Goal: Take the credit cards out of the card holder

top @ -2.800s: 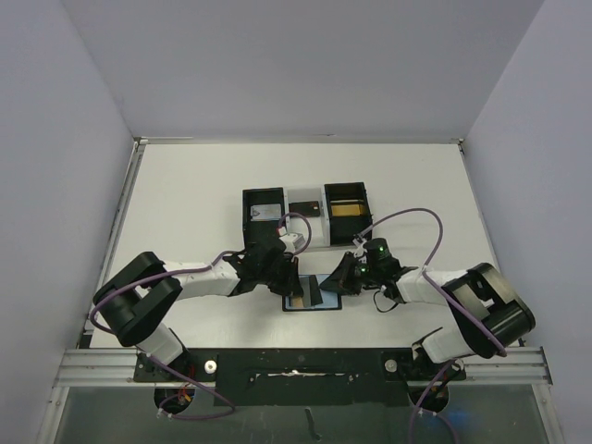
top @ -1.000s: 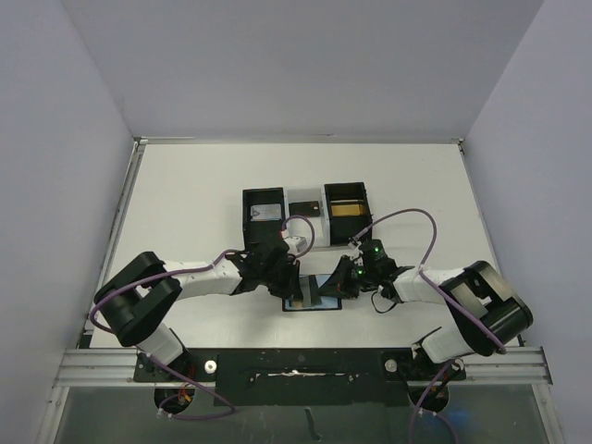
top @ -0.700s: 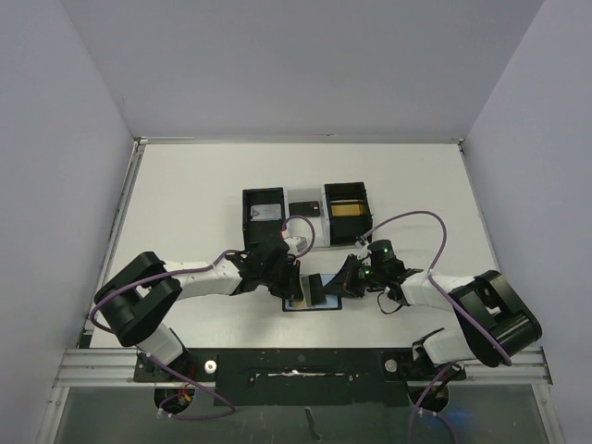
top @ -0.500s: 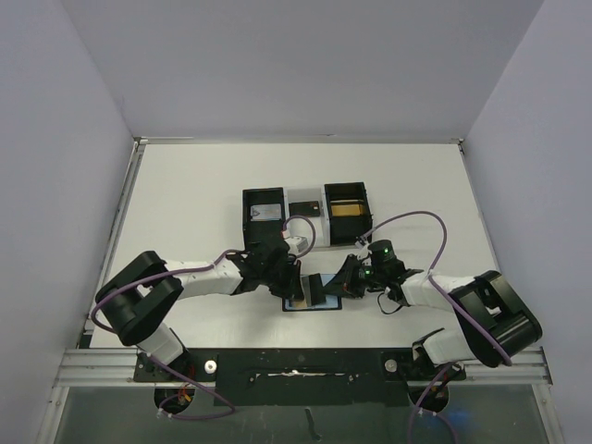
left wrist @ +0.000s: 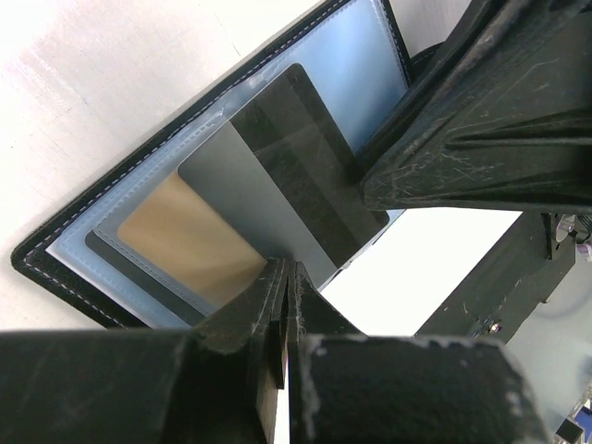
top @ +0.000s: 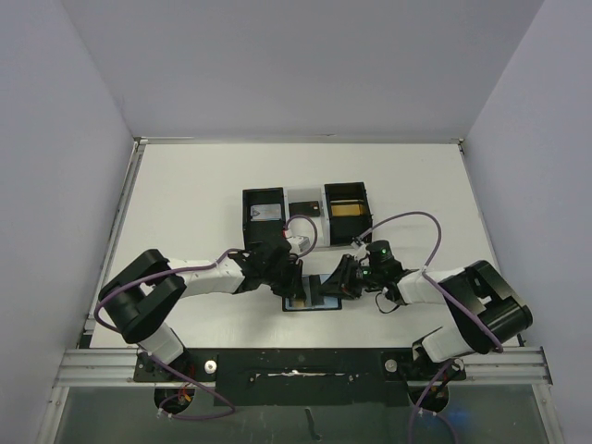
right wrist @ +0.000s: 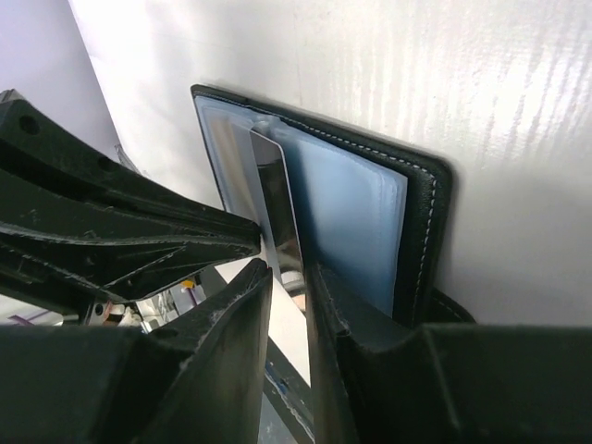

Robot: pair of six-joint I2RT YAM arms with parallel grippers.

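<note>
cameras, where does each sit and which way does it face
Top external: above and behind the bases, looking down at the white table; both arms, left gripper and right gripper at the black bifold card holder.
Left wrist: above the holder, looking down into it; own fingers at bottom.
Right wrist: low beside the holder, looking along it; own fingers below.
Both wrist views share the grey dark-striped card.

The top camera sits high above and behind the robot, looking down over the whole bench (top: 185, 203) from afar. Each wrist camera looks along its own fingers from very close, past the left end effector (left wrist: 282, 277) and the right end effector (right wrist: 289, 277). All three views share the card holder (top: 313, 294), which the wrist views see from opposite sides.
</note>
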